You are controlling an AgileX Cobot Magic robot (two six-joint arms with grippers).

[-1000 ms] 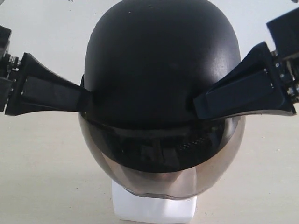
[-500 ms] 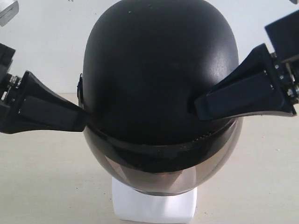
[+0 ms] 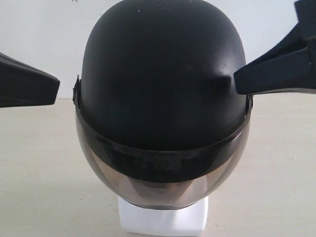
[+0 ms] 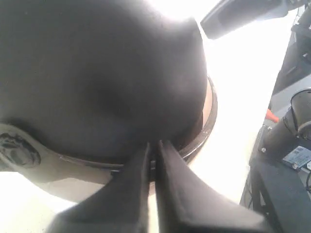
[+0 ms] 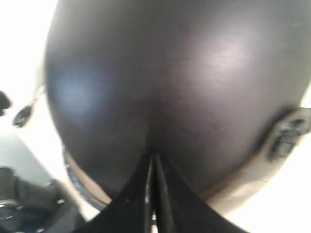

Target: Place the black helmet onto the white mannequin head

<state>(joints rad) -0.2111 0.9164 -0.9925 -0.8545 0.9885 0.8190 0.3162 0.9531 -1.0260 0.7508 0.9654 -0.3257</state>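
The black helmet (image 3: 163,74) sits over the white mannequin head, of which only the squarish white base (image 3: 163,222) shows beneath the smoky visor (image 3: 163,185); the face is hidden. My left gripper (image 3: 55,90) is shut and stands a short way off the helmet's left side. In the left wrist view its fingers (image 4: 153,145) lie almost together, pointing at the helmet rim (image 4: 97,73). My right gripper (image 3: 237,81) is shut, its tip close against the helmet's right side. The right wrist view shows its tips (image 5: 153,156) closed at the shell (image 5: 180,73).
A beige tabletop (image 3: 39,187) stretches round the base, with a white wall (image 3: 44,29) behind. The left wrist view shows the other arm's finger (image 4: 243,14) past the helmet and dark equipment (image 4: 286,145) beside the table.
The left gripper has pulled away leftward off the helmet's side. The right gripper has shifted up and to the right. The helmet has moved slightly to the left, its visor hanging lower.
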